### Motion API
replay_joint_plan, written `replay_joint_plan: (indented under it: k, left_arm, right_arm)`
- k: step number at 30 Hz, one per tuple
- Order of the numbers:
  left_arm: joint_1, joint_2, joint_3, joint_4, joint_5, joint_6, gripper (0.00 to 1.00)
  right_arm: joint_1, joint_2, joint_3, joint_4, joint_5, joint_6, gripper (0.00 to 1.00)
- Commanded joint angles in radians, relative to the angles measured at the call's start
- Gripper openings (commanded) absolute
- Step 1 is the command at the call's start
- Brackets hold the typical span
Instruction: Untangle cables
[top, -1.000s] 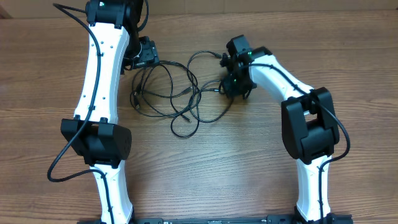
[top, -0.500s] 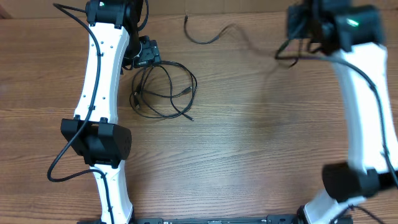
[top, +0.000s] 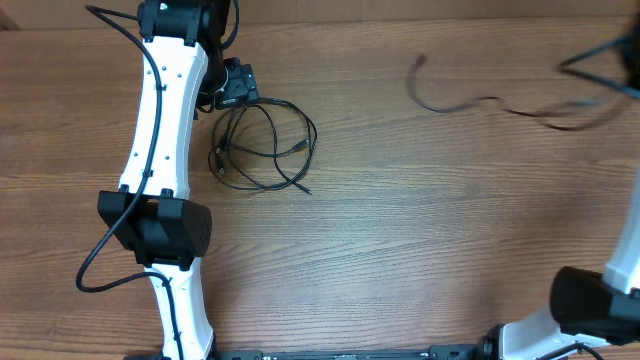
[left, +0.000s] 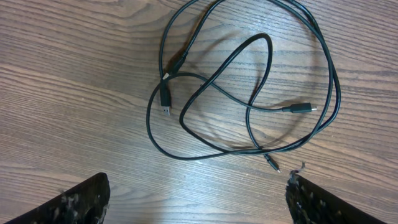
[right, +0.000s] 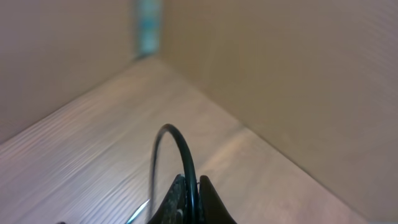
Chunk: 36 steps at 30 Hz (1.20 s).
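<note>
Cables (left: 166, 99) lie coiled on table (left: 62, 56) beside wide-spread left hand (left: 196, 190).

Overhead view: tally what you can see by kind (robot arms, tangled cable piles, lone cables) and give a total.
Robot arms: 2 (left arm, right arm)
Tangled cable pile: 1
Lone cable, apart on the right: 1
Total: 4

Black on the coiled cables (left: 165, 98) and the lone cable (top: 452, 106). Warm brown, streaked with darker wood grain, across the table (top: 400, 250). White with black joints and black wiring along the left arm (top: 165, 100).
</note>
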Motion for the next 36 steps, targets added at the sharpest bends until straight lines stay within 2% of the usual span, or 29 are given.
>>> replay_joint_plan:
  k: [1,7,10,12,22,23,24,25,28,32,36]
  left_arm:
    - [-0.002,-0.034,0.004,0.004,0.005,-0.017,0.9]
    - [-0.002,-0.034,0.004,0.008,0.005,-0.017,0.9]
    - [-0.002,-0.034,0.004,0.008,0.005,-0.017,0.9]
    - [-0.002,-0.034,0.004,0.008,0.005,-0.017,0.9]
    - [-0.002,-0.034,0.004,0.005,0.005,-0.017,0.9]
    - [-0.002,-0.034,0.004,0.005,0.005,-0.017,0.9]
    - [-0.002,-0.034,0.004,0.005,0.005,-0.017,0.9]
    - [-0.002,-0.034,0.004,0.004,0.005,-0.017,0.9]
    - [-0.003,-0.034,0.004,0.004,0.005,-0.017,0.89]
    - [-0.004,-0.041,0.004,0.008,0.005,0.008,0.79]
    - [-0.004,-0.081,0.004,0.026,0.005,0.073,0.82]
  right_arm:
    - [-0.147,-0.006,0.005,0.009,-0.074,0.095,0.04]
    - [-0.316,0.013,0.002,0.007,-0.528,0.092,0.04]
    - [-0.338,0.04,0.0,-0.035,-0.756,0.017,0.04]
    - [-0.334,0.06,0.0,-0.069,-0.812,-0.023,0.04]
    - [-0.325,0.155,-0.013,-0.038,-0.758,-0.05,0.05]
    - [-0.325,0.164,-0.013,-0.033,-0.758,-0.05,0.19]
    - [-0.325,0.172,-0.013,-0.032,-0.758,-0.05,0.49]
    - [-0.325,0.181,-0.013,-0.032,-0.759,-0.05,0.68]
    - [-0.325,0.198,-0.014,-0.049,-0.79,-0.05,0.76]
    - [-0.315,0.199,-0.014,-0.092,-0.937,-0.071,0.81]
    - [-0.292,0.194,-0.013,-0.175,-1.006,-0.137,0.86]
